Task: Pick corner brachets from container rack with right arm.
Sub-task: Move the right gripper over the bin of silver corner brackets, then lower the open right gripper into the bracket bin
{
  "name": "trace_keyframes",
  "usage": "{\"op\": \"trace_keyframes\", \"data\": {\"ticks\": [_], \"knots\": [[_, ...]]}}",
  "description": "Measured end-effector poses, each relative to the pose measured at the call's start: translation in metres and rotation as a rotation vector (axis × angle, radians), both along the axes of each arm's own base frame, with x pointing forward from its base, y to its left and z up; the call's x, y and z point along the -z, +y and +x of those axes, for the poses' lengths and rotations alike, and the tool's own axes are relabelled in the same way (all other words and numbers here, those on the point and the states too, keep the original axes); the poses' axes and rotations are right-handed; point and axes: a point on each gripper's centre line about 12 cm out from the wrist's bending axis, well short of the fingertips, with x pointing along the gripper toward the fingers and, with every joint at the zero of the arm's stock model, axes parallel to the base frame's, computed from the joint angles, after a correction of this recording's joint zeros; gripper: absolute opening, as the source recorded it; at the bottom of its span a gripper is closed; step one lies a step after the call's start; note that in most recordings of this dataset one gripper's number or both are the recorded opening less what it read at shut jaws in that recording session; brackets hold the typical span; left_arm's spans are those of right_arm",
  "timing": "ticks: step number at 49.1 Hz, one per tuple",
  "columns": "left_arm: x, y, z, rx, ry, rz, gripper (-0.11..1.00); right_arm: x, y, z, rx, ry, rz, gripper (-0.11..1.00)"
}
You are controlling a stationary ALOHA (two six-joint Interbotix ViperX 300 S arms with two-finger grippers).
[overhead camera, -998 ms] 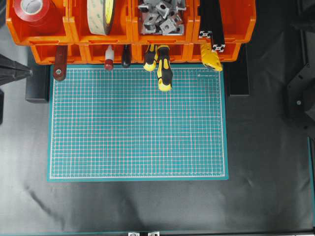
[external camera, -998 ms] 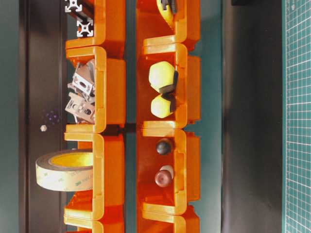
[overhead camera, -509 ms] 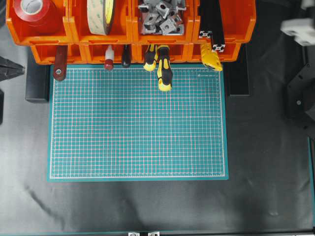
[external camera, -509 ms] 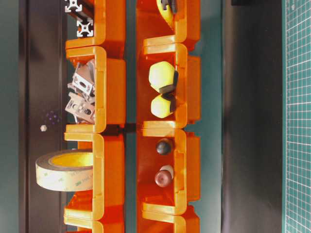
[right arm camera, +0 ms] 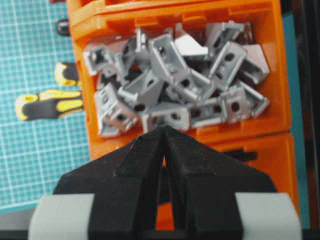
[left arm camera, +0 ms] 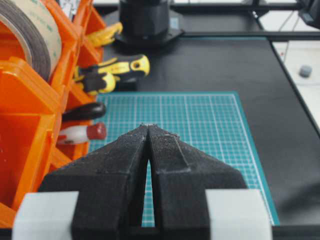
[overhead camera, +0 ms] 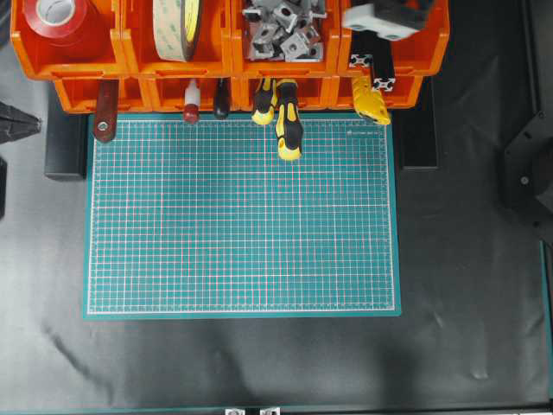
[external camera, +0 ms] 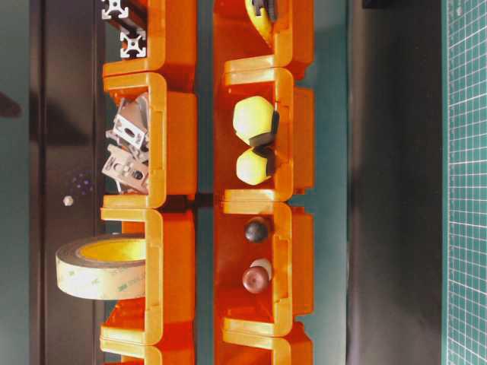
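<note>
The orange container rack spans the counter's far edge, its third upper bin heaped with corner brachets, above which the right tool hangs pressed together, seemingly touching nothing.

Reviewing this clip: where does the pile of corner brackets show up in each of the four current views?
Overhead: corner brackets top centre, in the upper row's third bin from the left.
Table-level: left of centre, behind the orange bin's front lip.
Left wrist: not in view.
Right wrist: filling the orange bin at upper centre, beyond the shut fingers.
Shared landmark: yellow-and-black screwdriver handles, just below the brackets' bin.
</note>
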Motion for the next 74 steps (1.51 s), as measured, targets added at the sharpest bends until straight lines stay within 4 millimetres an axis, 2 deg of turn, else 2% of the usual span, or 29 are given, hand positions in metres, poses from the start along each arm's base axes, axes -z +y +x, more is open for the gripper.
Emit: {"op": "trace_keyframes", "data": {"ticks": [8, 12, 15, 23, 25, 28, 50, 74], "knots": [[0.000, 0.000, 0.000, 0.002, 0.002, -0.002, 0.00, 0.005, -0.003, 0.014, -0.036, 0.024, -0.013, 0.01], [0.000, 0.000, 0.000, 0.002, 0.002, -0.002, 0.00, 0.005, -0.006, 0.018, -0.052, 0.031, -0.022, 0.09], [0.000, 0.000, 0.000, 0.001, 0.002, 0.000, 0.00, 0.006, -0.007, 0.021, -0.061, 0.036, -0.026, 0.22], [-0.001, 0.000, -0.001, 0.001, -0.003, 0.000, 0.00, 0.015, -0.012, 0.027, -0.049, 0.059, -0.022, 0.70], [0.000, 0.000, -0.001, 0.001, 0.000, 0.000, 0.00, 0.016, -0.013, 0.029, -0.052, 0.064, -0.023, 0.78], [-0.001, 0.000, -0.001, 0.001, -0.002, 0.000, 0.00, 0.018, -0.013, 0.030, -0.054, 0.067, -0.025, 0.85], [-0.001, -0.001, -0.001, 0.003, -0.001, -0.021, 0.00, 0.041, -0.015, 0.044, -0.068, 0.126, -0.015, 0.85], [0.001, -0.002, -0.001, 0.005, 0.011, -0.026, 0.00, 0.074, -0.009, 0.042, -0.068, 0.218, 0.011, 0.85]]}}
